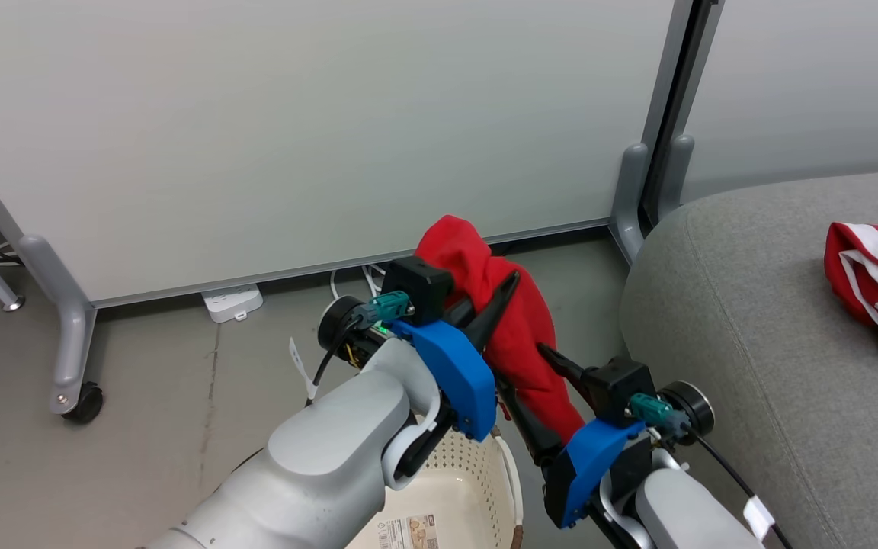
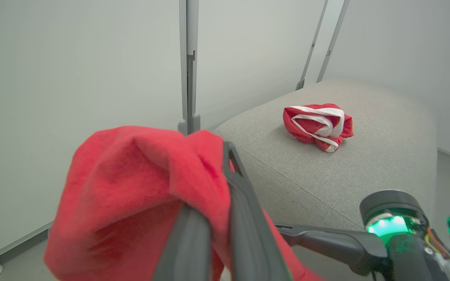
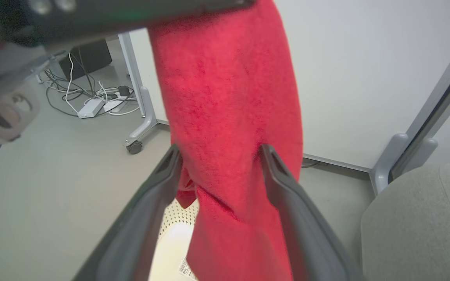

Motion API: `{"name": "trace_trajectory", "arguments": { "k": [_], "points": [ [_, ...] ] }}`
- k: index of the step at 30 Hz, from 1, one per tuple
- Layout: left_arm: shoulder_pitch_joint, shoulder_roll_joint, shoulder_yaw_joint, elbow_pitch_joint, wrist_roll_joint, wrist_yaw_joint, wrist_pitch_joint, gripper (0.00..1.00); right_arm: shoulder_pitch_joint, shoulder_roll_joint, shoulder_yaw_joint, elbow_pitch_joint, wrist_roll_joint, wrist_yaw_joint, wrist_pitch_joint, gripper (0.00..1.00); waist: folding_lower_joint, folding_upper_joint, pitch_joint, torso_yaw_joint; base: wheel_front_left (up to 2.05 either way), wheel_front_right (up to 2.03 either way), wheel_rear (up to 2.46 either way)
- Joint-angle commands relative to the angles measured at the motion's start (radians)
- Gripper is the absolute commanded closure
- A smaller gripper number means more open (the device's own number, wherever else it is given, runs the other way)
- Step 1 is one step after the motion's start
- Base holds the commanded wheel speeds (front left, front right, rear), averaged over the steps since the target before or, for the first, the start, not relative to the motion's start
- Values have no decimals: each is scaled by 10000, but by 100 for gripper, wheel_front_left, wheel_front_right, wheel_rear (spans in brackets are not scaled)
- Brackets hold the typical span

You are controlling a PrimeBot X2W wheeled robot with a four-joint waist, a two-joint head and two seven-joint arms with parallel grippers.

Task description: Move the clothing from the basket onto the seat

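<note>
- Garment 1 (image 1: 515,320), plain red on the side showing, pinched at its top by the left jaws, closed tight, both dark fingers (image 2: 246,218) pressed together on the fabric.
- Bunched in a hump over and past the tips of the left jaws, then hanging straight down as 1 long fold.
- Hanging fold passing between the 2 fingers (image 3: 291,203) of the right jaws, spread wide open, 1 finger on each side of the cloth; fabric touching both inner faces in the right wrist view, loose between them.
- Right jaws lower than the left ones in the head view, pointing up toward them.
- Lower part of Garment 1 above the basket (image 1: 454,488); tip hidden behind the right wrist, so contact with the basket impossible to tell.
- Basket on the floor (image 1: 180,396) just beside the rounded corner of the seat (image 1: 751,343), cream with perforated wall, label (image 1: 408,530) on its base.
- Garment 2 (image 1: 877,286), red with white bands, crumpled on top of the seat, well in from the rounded corner and the stitched seam, well apart from both jaws.
- Behind, pale partition panels (image 1: 294,114) on wheeled feet; white power strip (image 1: 232,301) on the floor at a panel's bottom edge.
</note>
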Motion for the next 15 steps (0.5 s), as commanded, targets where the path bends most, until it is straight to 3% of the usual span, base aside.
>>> {"name": "trace_trajectory", "arguments": {
  "k": [1, 9, 10, 11, 12, 13, 15],
  "points": [
    [-172, 19, -100, -102, -90, 57, -76, 100, -329, 121, -33, 426, -43, -7, -173, 0, 0, -1, -25, 57, 0, 0, 0],
    [-244, 16, -636, -418, -463, 164, -146, 100, -1376, 382, -111, 2238, -7, -7, -787, 0, 0, -1, -88, 236, 0, 0, 0],
    [-235, 17, -671, -433, -512, 173, -147, 100, -1478, 393, -128, 2401, 53, -7, -836, 52, 0, -1, -97, 244, 0, 0, 0],
    [-225, 17, -694, -447, -535, 191, -167, 100, -1577, 397, -132, 2497, 80, -7, -944, 93, 0, -1, -105, 249, 0, 0, 0],
    [-225, 17, -694, -447, -535, 191, -167, 100, -1577, 397, -132, 2497, 80, -7, -944, 93, 0, -1, -105, 249, 0, 0, 0],
    [-213, 19, -720, -444, -582, 197, -187, 100, -1664, 410, -109, 2618, 103, -7, -1008, 100, 0, -1, -112, 251, 0, 0, 0],
    [-199, 19, -789, -418, -651, 202, -207, 100, -1756, 421, -61, 2800, 180, -7, -1174, 100, 0, -1, -131, 242, 0, 0, 0]
  ]
}}
